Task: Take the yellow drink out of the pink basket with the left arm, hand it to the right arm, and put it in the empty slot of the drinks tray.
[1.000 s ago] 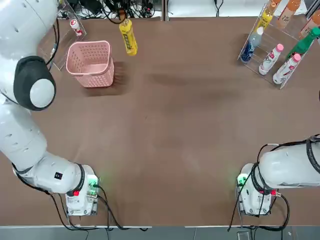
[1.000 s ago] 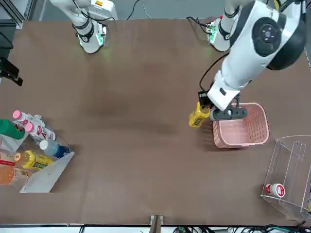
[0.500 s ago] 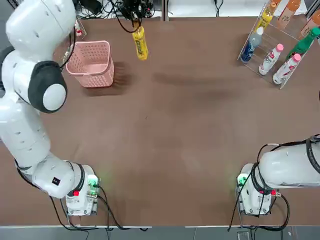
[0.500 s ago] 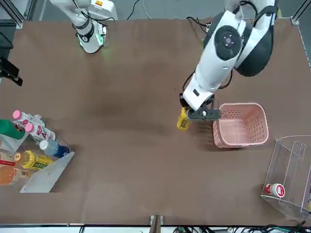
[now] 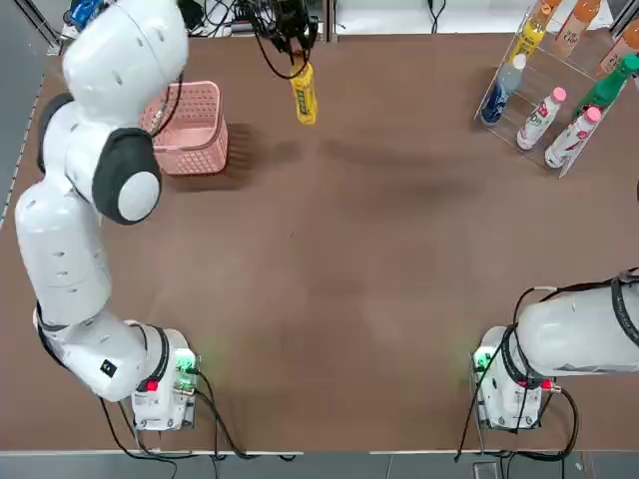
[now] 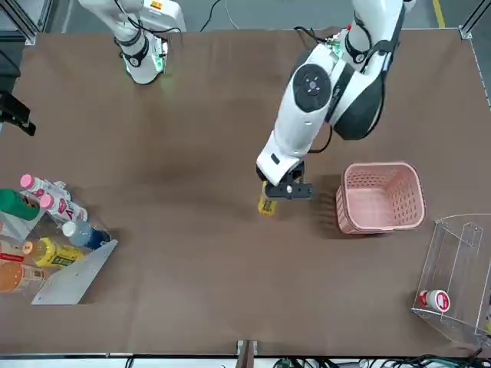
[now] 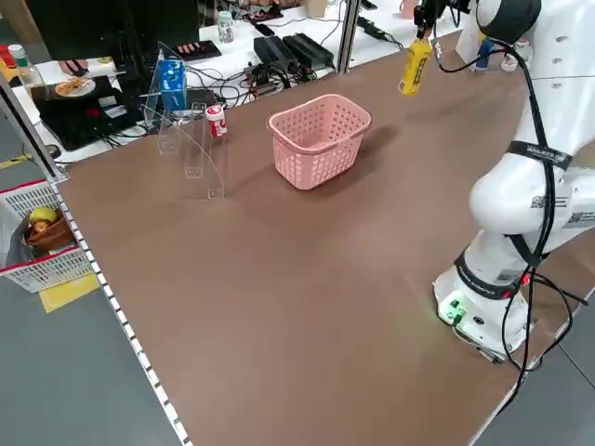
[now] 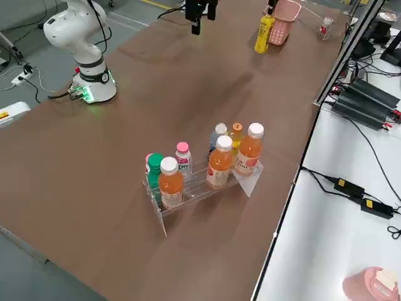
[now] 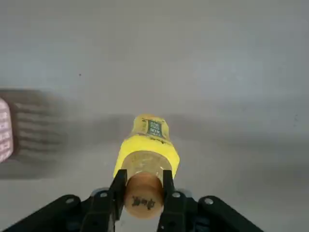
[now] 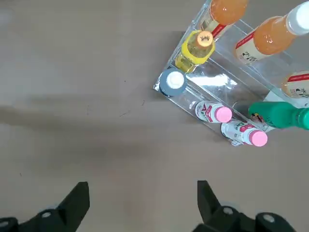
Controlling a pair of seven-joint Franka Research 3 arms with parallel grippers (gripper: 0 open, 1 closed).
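The left end effector (image 6: 281, 189) is gripping the yellow plastic drink bottle (image 5: 304, 94) by its neck, its two black fingers (image 9: 117, 193) closing on either side just below the tan cap (image 9: 141, 195). The bottle is hanging clear above the brown table (image 5: 359, 249), its long axis upright with the cap up in the end effector and the base pointing down at the table. It is hanging near the far edge of the table, to the right of the pink perforated plastic basket (image 5: 193, 128) and apart from it, no longer over the basket's opening. The clear acrylic drinks tray (image 5: 559, 90) is standing at the far right corner, well apart from the bottle, holding orange, yellow, blue, white-and-pink and green bottles. The right end effector (image 8: 202, 11) is hovering high above the right side of the table with its fingers (image 10: 77, 200) spread wide apart and holding nothing, its wrist camera looking down on the drinks tray (image 10: 219, 92). A second clear acrylic stand (image 6: 460, 276) with a small red-and-white bottle (image 6: 435, 300) is standing at the far left corner, beyond the basket.
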